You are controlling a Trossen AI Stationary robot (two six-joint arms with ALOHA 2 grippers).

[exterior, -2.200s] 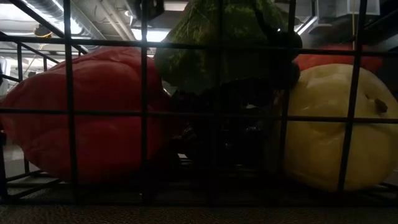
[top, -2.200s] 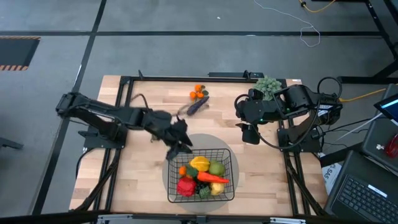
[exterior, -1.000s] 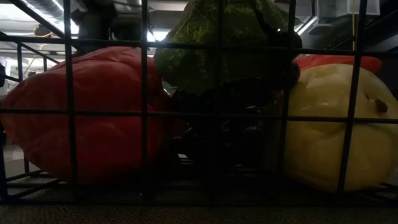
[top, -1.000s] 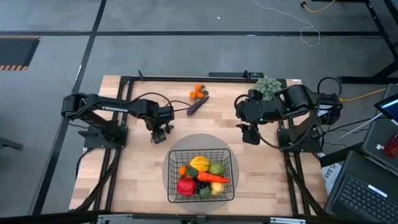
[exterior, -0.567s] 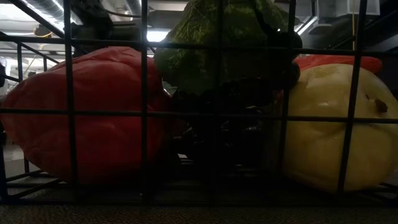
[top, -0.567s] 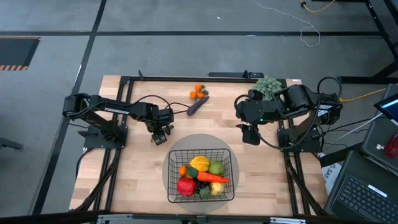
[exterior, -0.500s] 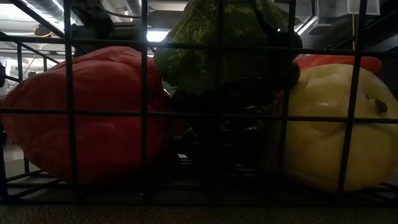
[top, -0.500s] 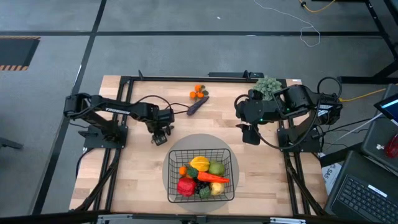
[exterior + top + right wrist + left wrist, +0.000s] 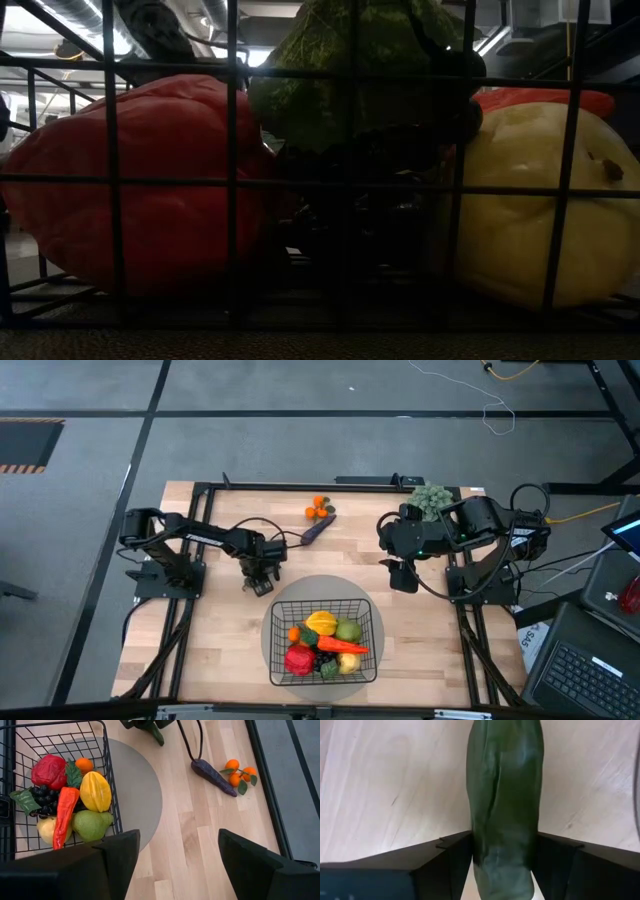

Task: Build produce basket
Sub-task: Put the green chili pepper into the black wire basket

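My left gripper (image 9: 262, 582) stands over the bare wood just beyond the basket's far left corner, shut on a long dark green vegetable (image 9: 504, 795). That vegetable also shows in the right wrist view (image 9: 154, 731). The black wire basket (image 9: 275, 610) sits on a round grey mat (image 9: 300, 588). It holds a red pepper (image 9: 49, 770), a carrot (image 9: 65, 815), a yellow starfruit (image 9: 96, 791), a green pear (image 9: 92, 826) and black grapes (image 9: 45, 797). A purple eggplant (image 9: 317, 529) and small oranges (image 9: 319, 508) lie on the wood at the far side. My right gripper (image 9: 179, 845) hangs open, high at the right. My left gripper pinches the green vegetable between its two fingers, one on each long side (image 9: 480, 847). The fingers come from above, pointing down. The vegetable sticks out past the fingertips toward the table; whether its lower end touches the wood, I cannot tell.
A grey-green bushy ball (image 9: 430, 498) sits at the far right by the right arm. In the low view the basket's wire (image 9: 232, 180) fills the picture, with the pepper (image 9: 150, 180) and a yellow fruit (image 9: 530, 200) behind it. Bare wood lies left of the mat.
My left gripper has sunk toward the table with the green vegetable, staying just beyond the basket's far left corner; before that it came away from the basket toward the left. Its fingers keep the same gap.
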